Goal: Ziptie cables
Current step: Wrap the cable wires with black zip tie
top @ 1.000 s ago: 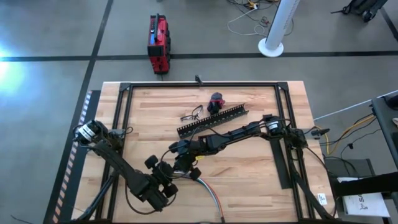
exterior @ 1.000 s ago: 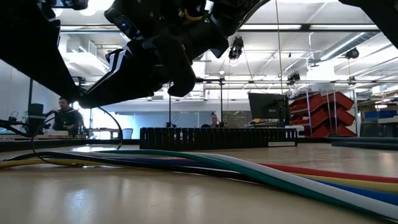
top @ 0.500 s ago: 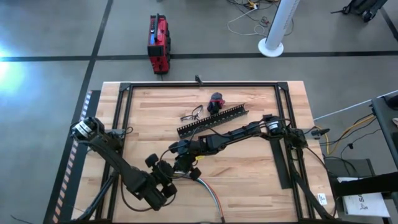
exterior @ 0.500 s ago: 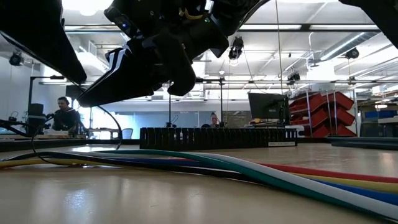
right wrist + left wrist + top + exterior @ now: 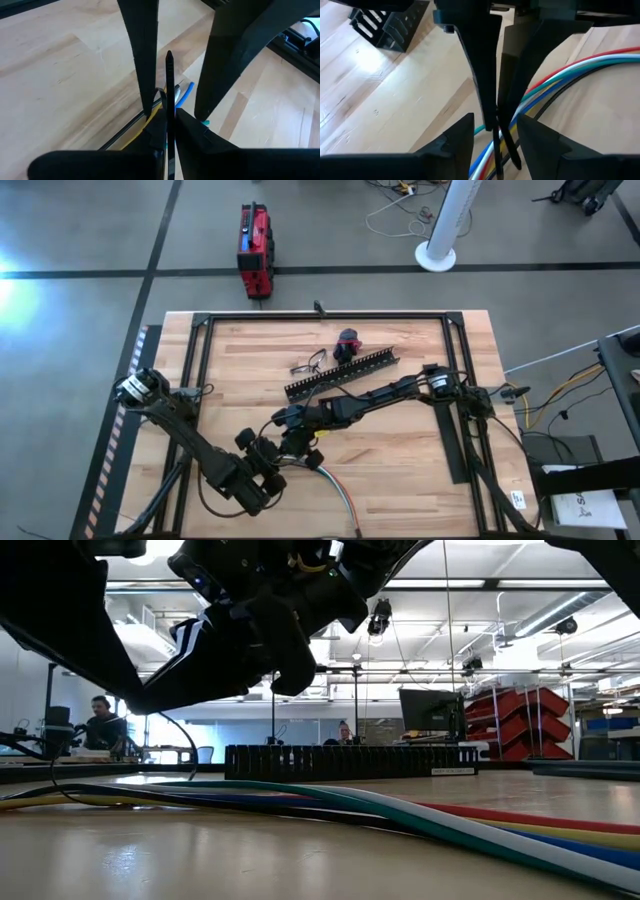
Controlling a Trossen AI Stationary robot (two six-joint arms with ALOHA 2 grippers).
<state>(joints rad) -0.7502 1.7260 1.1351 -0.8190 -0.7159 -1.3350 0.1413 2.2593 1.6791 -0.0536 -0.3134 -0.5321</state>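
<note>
Left end effector (image 5: 495, 131) fingers stand apart, facing the right end effector (image 5: 167, 122), whose fingers are pinched together.

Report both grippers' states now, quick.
Left gripper: open, fingers either side of the ziptie, above the cables.
Right gripper: shut on the ziptie.

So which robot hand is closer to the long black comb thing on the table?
Right. The right gripper sits just below the comb-slotted duct's near end, shut on the ziptie. The left gripper is lower still, by the cables.
</note>
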